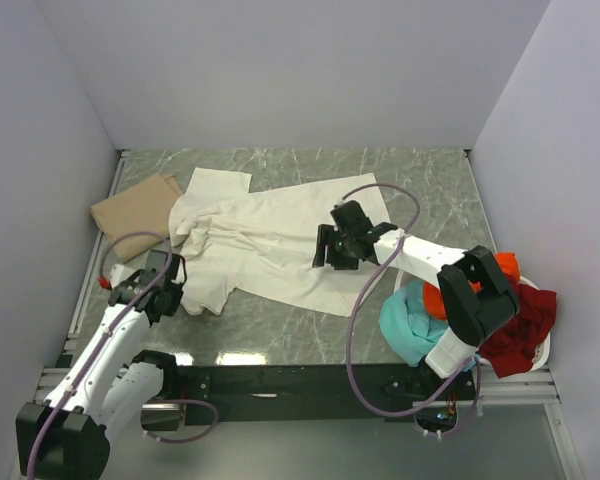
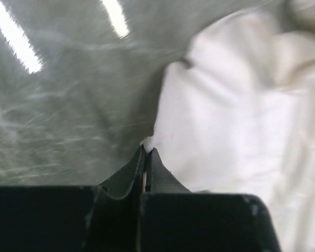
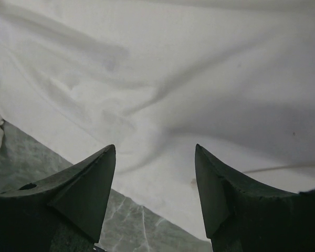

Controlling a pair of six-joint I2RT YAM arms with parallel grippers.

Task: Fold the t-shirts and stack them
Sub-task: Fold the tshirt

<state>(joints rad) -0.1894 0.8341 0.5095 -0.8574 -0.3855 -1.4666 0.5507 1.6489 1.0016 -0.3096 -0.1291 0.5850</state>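
A large cream-white t-shirt lies crumpled and spread out mid-table. My left gripper is at its near-left corner. In the left wrist view the left gripper is shut, and a small fold of the cream-white t-shirt's edge is pinched at the tips. My right gripper hovers over the shirt's right half. It stands open in the right wrist view, above the cream-white t-shirt near its hem, with nothing between the fingers. A tan t-shirt lies at the far left.
A white basket sits at the near right edge holding teal, orange and dark red t-shirts. Walls enclose the marble table on three sides. The right arm's purple cable loops over the table.
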